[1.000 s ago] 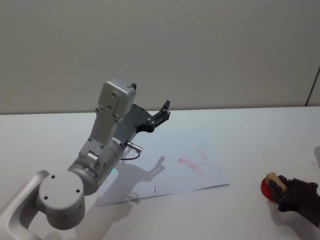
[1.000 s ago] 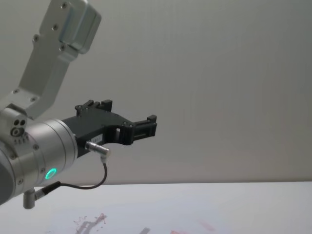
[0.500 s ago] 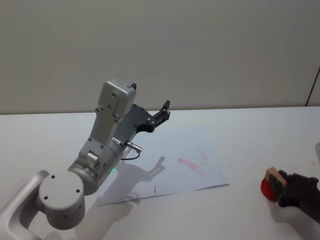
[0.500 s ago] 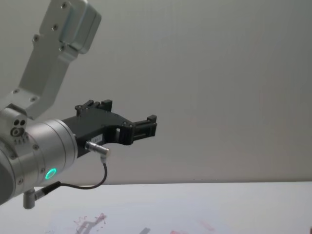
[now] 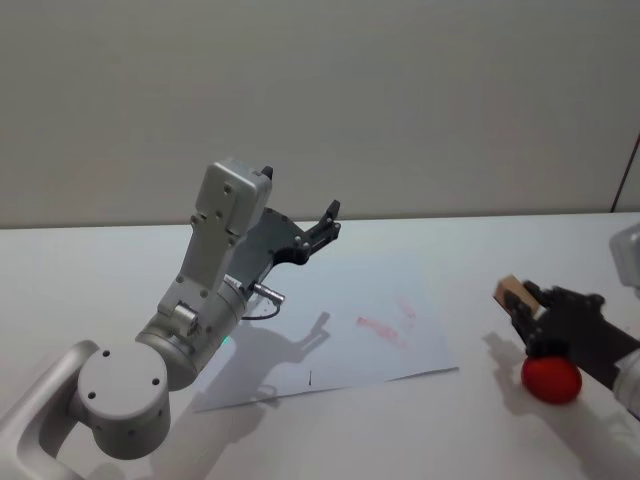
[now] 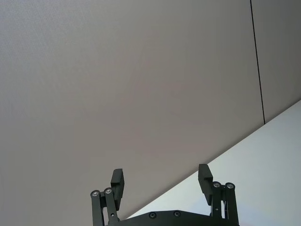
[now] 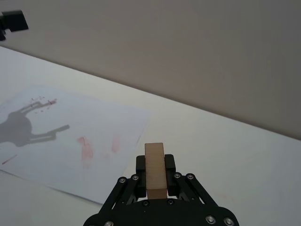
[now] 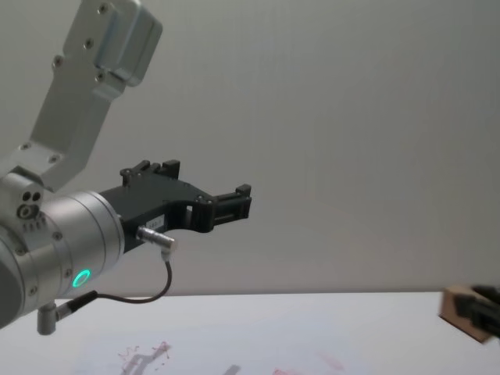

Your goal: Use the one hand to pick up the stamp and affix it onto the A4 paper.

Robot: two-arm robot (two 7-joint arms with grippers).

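Note:
My right gripper (image 5: 522, 300) hangs above the table's right side, shut on the stamp (image 5: 512, 292), a small light-wood block. The right wrist view has the stamp (image 7: 154, 170) standing upright between the black fingers (image 7: 170, 165). The chest view catches the stamp (image 8: 462, 312) at its right edge. The A4 paper (image 5: 340, 335) lies flat at the table's middle with red ink marks (image 5: 383, 330) on it, to the left of the stamp and apart from it. The paper (image 7: 70, 141) also lies to the left of the stamp in the right wrist view. My left gripper (image 5: 326, 221) is held high over the paper's far side, open (image 6: 161, 181).
A round red ink pad (image 5: 551, 379) sits on the table just below and right of the held stamp. The big silver left arm (image 5: 205, 300) with its green-lit ring rises over the paper's left part and casts a shadow on it. A plain wall stands behind the white table (image 5: 480, 250).
My right gripper has lifted the stamp off the red ink pad and carried it up and left toward the paper. The left arm has not moved.

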